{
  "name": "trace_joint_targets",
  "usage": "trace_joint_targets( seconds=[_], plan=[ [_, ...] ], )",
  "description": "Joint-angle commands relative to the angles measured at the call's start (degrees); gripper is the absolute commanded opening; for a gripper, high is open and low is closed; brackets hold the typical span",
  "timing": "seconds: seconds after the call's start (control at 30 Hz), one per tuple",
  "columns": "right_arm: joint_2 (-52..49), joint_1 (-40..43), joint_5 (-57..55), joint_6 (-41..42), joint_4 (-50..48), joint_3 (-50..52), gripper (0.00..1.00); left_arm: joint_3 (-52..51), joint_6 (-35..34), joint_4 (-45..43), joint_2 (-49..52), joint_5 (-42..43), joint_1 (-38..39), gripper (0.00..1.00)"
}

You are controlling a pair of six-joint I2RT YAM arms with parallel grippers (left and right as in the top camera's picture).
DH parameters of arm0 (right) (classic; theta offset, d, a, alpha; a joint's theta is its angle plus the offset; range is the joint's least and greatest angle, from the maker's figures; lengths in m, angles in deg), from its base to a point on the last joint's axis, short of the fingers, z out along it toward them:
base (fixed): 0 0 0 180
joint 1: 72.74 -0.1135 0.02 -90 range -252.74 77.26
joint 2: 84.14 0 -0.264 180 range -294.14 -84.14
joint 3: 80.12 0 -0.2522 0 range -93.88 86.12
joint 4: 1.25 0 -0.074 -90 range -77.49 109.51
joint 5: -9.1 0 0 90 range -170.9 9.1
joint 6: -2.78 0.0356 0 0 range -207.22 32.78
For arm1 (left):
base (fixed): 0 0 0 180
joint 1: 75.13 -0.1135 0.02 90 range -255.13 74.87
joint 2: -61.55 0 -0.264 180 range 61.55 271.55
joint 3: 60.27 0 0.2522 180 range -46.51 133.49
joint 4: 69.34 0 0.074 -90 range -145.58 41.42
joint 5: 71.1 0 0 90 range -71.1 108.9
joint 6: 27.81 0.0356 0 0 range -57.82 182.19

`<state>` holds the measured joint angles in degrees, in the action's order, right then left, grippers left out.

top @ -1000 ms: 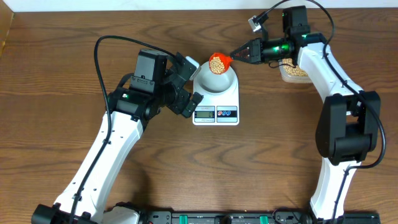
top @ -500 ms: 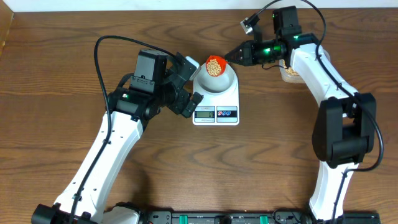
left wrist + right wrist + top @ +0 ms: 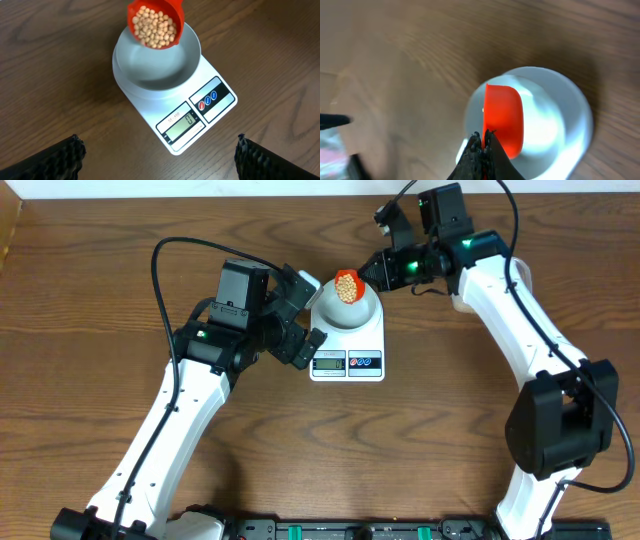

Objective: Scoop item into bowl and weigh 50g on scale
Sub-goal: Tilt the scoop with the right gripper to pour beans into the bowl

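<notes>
My right claw point(image 3: 374, 272) is clamped shut on the handle of the scoop point(image 3: 156, 22). The scoop's long axis runs leftward from the fingertips, so the cup, full of beans point(image 3: 154, 29), hangs tilted over the far rim of the bowl point(image 3: 150, 82). The bowl sits on the scale point(image 3: 212, 107) and looks empty, with the display at zero. It lies just below the cup and slightly toward the robot's base, so I judge a roll of this wrist should tip the load in, while my left claw point(image 3: 307, 312) stands wide open, holding nothing, just beside the scale's left edge.
</notes>
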<state>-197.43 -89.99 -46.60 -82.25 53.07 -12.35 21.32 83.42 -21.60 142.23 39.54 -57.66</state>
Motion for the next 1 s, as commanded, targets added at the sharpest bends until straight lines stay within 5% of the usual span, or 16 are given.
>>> trace_joint_targets(
  seconds=[0.0,0.97],
  plan=[
    [1.3,-1.1,-8.1,-2.0,0.7,0.0,0.01,-0.1,0.1,-0.2,0.4,-0.2,0.0,0.98],
    [1.3,-11.8,-33.6,-3.4,1.3,0.0,0.01,-0.1,0.1,-0.2,0.4,-0.2,0.0,0.98]
  ],
)
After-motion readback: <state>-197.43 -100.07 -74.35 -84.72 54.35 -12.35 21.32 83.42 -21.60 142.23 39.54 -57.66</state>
